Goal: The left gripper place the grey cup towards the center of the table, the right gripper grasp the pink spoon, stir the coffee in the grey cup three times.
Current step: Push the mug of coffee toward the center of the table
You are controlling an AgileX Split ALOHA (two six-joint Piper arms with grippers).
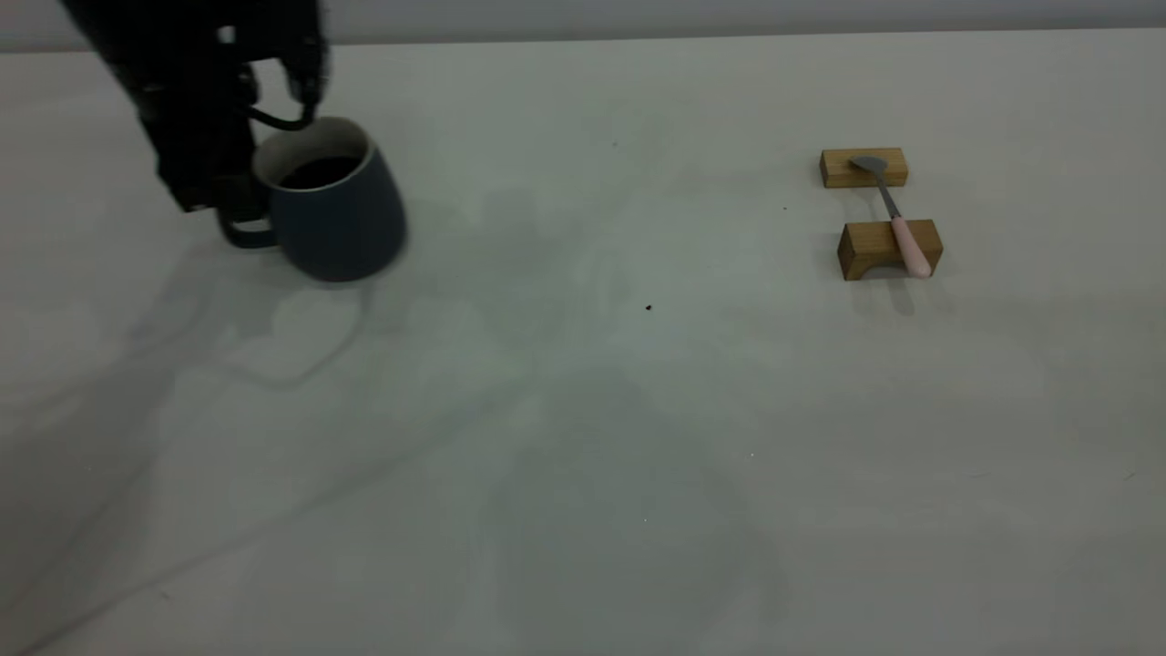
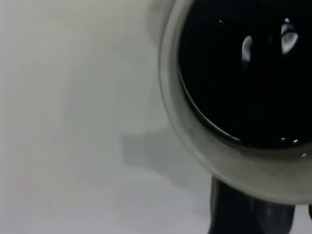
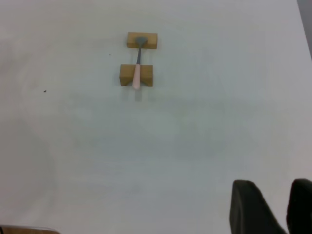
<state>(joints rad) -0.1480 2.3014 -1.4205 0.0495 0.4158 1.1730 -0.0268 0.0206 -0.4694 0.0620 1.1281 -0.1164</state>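
**A:** The grey cup (image 1: pixel 335 214) sits far over on the left side of the table (image 1: pixel 583 437), full of coffee (image 1: pixel 317 171), with its handle turned toward the left gripper (image 1: pixel 239 196). Is that grip solid?

**B:** The gripper is at the handle side, pressed right against the cup, and the cup's outline is smeared as if in motion, so I judge it is being carried. The fingers themselves are lost in the dark mass, so I cannot tell how far they are closed or exactly what they pinch. The left wrist view shows the white rim and the glossy liquid straight below.

**A:** So what makes this step go well?

**B:** Keep the cup level and move it slowly. The coffee stands fairly high inside, and any tilt or sudden stop could slop it over the rim. Set it down flat near the middle, by the small dark speck (image 1: pixel 649 308), well apart from the wooden blocks (image 1: pixel 888 248).

**A:** And the other arm?

**B:** The right gripper (image 3: pixel 273 207) waits well back from the pink spoon (image 1: pixel 900 228), fingers parted and holding nothing. The spoon lies bridged across the two blocks, handle overhanging the nearer one.
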